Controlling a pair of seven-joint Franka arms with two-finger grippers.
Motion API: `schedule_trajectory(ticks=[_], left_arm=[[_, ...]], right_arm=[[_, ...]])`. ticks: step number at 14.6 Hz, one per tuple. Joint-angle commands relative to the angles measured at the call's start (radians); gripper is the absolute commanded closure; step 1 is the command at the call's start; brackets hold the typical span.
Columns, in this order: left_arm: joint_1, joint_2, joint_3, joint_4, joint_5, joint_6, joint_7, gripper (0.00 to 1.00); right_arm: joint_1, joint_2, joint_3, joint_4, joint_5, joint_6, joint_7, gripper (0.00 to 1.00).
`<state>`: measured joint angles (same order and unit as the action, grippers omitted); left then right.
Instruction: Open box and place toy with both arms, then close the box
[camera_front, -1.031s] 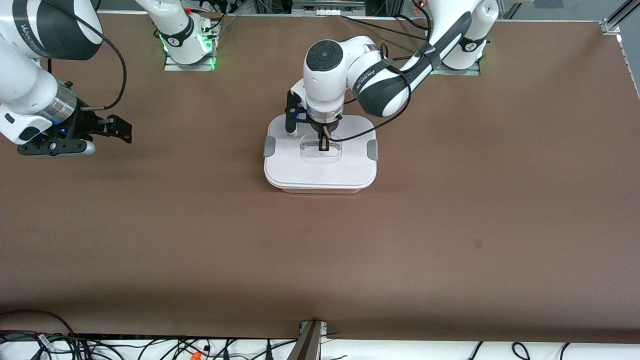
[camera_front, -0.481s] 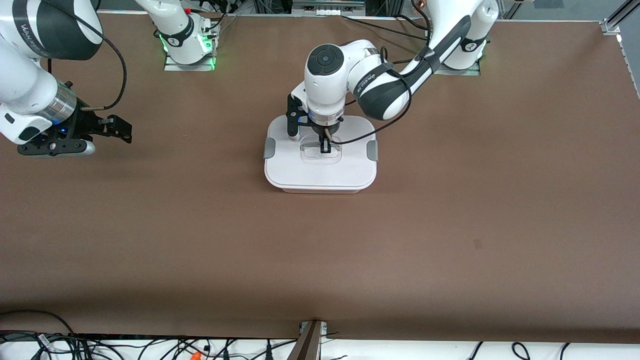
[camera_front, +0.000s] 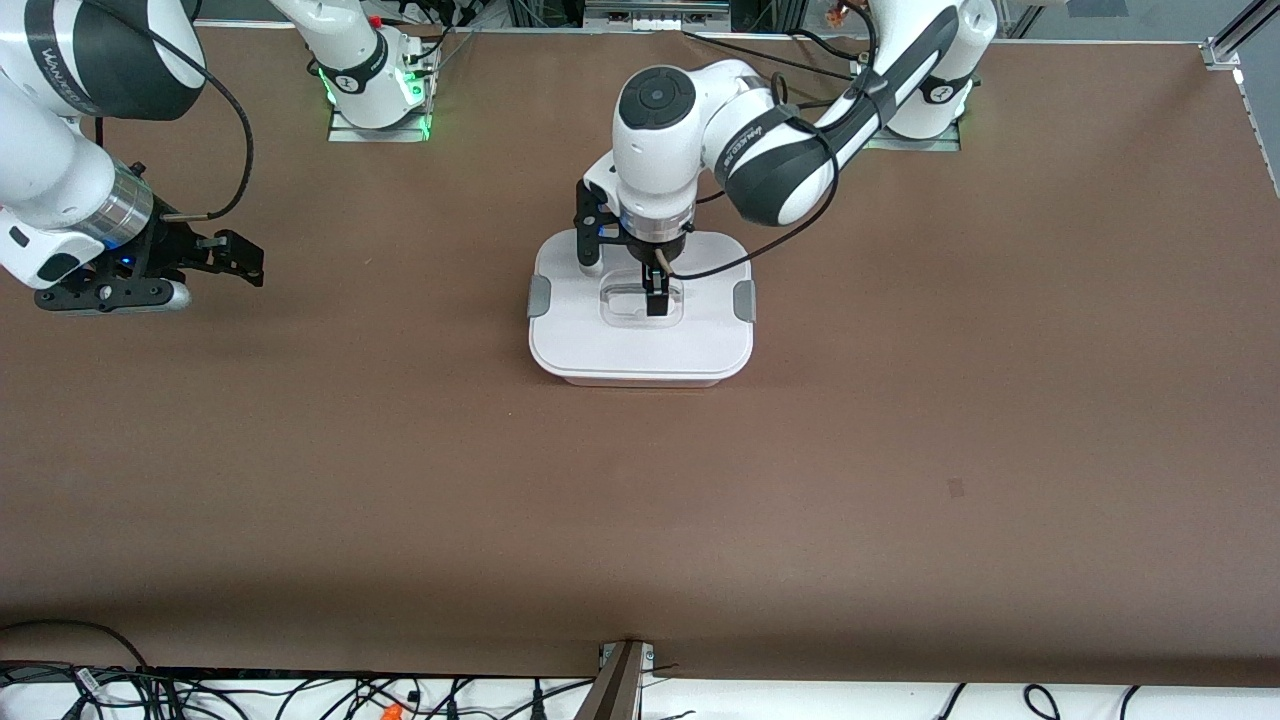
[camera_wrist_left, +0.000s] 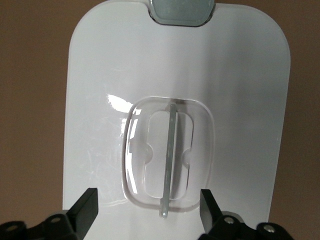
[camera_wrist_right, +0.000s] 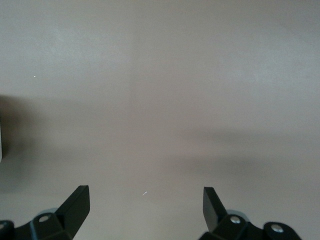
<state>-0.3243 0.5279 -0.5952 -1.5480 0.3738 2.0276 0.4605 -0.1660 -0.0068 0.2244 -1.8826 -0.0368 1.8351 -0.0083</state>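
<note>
Left gripper (camera_front: 655, 297) sits low over the recessed clear handle (camera_wrist_left: 169, 160) in the middle of the box (camera_front: 640, 345) lid; in the left wrist view its two fingers (camera_wrist_left: 85, 210) are spread wide, one on each flank of the handle's thin upright bar, nothing pinched between them. No contact with the bar is visible. The box rests on the table (camera_front: 900, 420) between the two arm bases, lid seated flat, a grey clip (camera_front: 539, 296) at the end toward the right arm and another grey clip (camera_front: 744, 300) at the end toward the left arm; whether they are latched cannot be told. The toy shows in none of the views. Right gripper (camera_front: 232, 259) waits above bare table at the right arm's end, well apart from the box, fingers parted and empty in its wrist view (camera_wrist_right: 75, 206). Judgement: the step in hand looks like grasping or releasing the lid handle. Risks from here: the bar is thin and slick-looking, so closing off-centre could let it slip or twist out of the pads. If the clips are latched, pulling up would lift the whole box, not the lid. If the fingers descend too far, the tips could jam in the clear recess beside the bar.
</note>
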Motion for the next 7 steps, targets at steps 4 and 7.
schedule_trajectory(ticks=[4, 7], left_arm=[[0.145, -0.117, -0.011, 0.02, -0.091, -0.189, -0.046, 0.0], [0.243, -0.157, -0.009, 0.129, -0.102, -0.389, -0.066, 0.0]], right_arm=[[0.006, -0.013, -0.008, 0.031, 0.02, -0.005, 0.016, 0.0], [0.008, -0.005, -0.005, 0.08, 0.056, -0.01, 0.054, 0.0]])
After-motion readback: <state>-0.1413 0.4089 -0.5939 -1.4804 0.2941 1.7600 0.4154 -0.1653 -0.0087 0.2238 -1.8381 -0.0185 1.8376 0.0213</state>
